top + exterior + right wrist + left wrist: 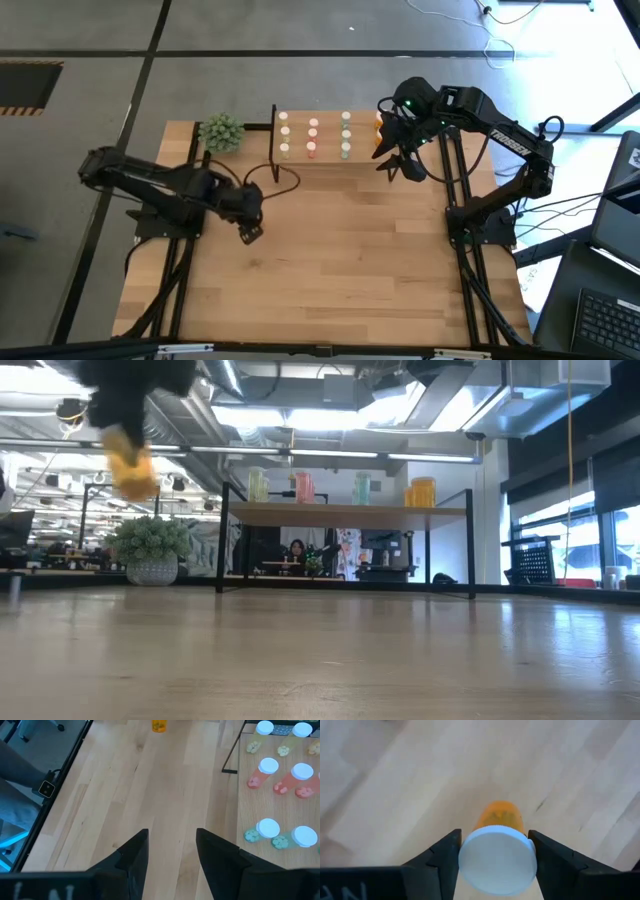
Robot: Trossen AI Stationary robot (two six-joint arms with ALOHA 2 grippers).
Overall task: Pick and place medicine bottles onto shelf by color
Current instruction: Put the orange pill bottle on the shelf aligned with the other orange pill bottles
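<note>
Shelf (pixel 330 135): yellow, pink and green rows filled, orange column at its right end. Left gripper (pixel 495 857): clamped on the orange bottle (pixel 499 817), mid-table; right gripper (pixel 170 855) empty, jaws apart, beside that end. I'd carry level, cap up, lowering beside the orange ones.

Left hand (pixel 495 862) clamped on the bottle; right hand (pixel 172 852) hovers, fingers apart.

The only readable lettering is "TROSSEN" along the right arm (pixel 517 141), barely legible.
</note>
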